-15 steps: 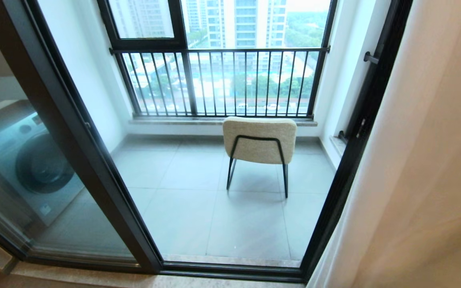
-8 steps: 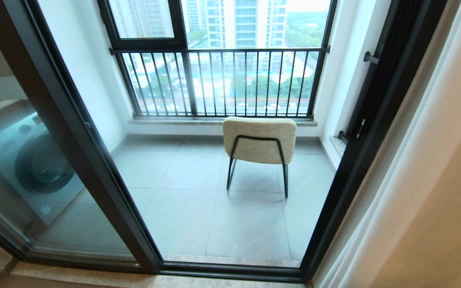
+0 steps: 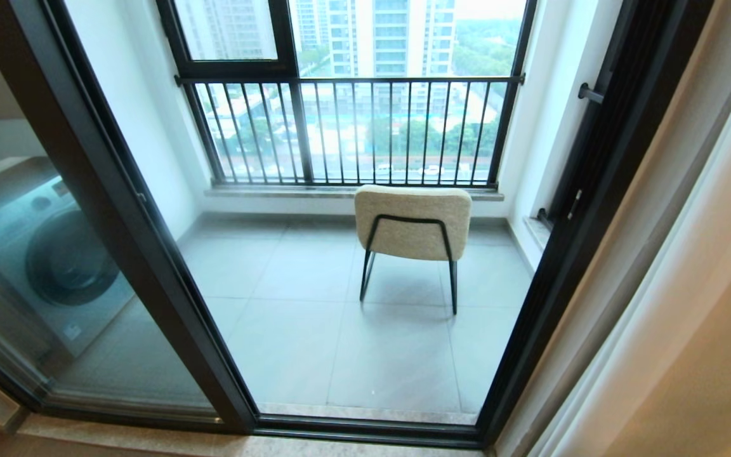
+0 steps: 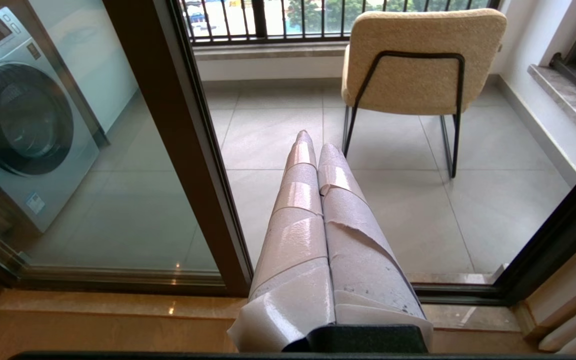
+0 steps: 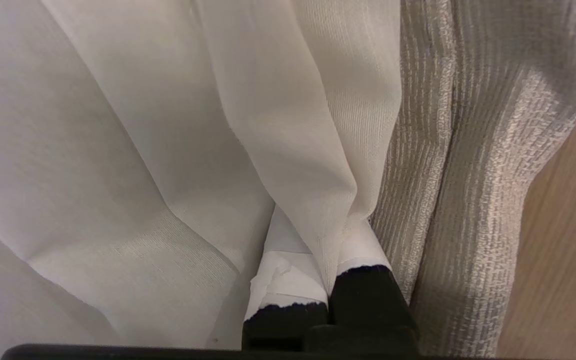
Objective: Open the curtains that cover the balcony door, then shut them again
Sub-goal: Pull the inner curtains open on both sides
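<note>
Tape-wrapped fingers (image 4: 313,210), black bases

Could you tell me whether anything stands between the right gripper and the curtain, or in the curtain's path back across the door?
Nothing visible does. The right gripper is shut on a fold of the sheer curtain, with the thicker drape beside it. In the head view the balcony door stands uncovered; the chair sits out on the balcony beyond the open doorway.

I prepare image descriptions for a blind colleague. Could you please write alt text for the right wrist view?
The right gripper, its fingers wrapped in white tape, is shut on a fold of the sheer white curtains, which fill most of the view in long folds. Beside them hangs a thicker grey-beige ribbed drape, with a strip of wood-toned surface at the edge.
</note>
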`<state>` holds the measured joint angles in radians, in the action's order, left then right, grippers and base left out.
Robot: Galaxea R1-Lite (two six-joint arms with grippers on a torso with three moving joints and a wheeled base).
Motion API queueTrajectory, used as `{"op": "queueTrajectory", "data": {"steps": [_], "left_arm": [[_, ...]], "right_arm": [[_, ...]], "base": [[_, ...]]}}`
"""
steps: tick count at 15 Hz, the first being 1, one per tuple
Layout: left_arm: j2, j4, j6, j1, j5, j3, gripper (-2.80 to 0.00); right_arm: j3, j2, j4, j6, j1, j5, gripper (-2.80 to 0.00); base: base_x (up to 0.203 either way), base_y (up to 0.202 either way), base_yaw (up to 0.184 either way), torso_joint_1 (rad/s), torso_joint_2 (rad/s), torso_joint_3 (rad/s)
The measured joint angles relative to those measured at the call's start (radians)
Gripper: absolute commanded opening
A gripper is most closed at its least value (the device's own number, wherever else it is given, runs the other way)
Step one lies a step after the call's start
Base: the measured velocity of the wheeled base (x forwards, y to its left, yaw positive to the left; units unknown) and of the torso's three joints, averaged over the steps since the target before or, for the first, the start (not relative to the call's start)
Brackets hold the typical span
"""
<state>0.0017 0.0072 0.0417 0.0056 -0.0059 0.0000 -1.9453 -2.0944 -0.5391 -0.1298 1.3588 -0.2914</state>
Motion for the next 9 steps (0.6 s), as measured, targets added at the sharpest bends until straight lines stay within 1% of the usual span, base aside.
{"op": "queueTrajectory", "data": {"steps": [6, 7, 9], "left_arm": [[0.000, 0.000, 0.000, 0.000, 0.000, 0.000, -2.80], [0.000, 0.000, 0.000, 0.000, 0.000, 0.000, -2.80], [0.000, 0.000, 0.000, 0.001, 0.000, 0.000, -2.80]], "right_arm": [[0.000, -0.022, 0.002, 0.003, 0.032, 0.000, -2.80], [0.005, -0.017, 0.004, 0.003, 0.033, -0.008, -2.80], [0.028, 0.004, 0.013, 0.003, 0.027, -0.064, -2.80]], "base": [[0.000, 0.000, 0.000, 0.000, 0.00, 0.000], [0.000, 0.000, 0.000, 0.000, 0.00, 0.000], [0.000, 0.000, 0.000, 0.000, 0.00, 0.000]]}}
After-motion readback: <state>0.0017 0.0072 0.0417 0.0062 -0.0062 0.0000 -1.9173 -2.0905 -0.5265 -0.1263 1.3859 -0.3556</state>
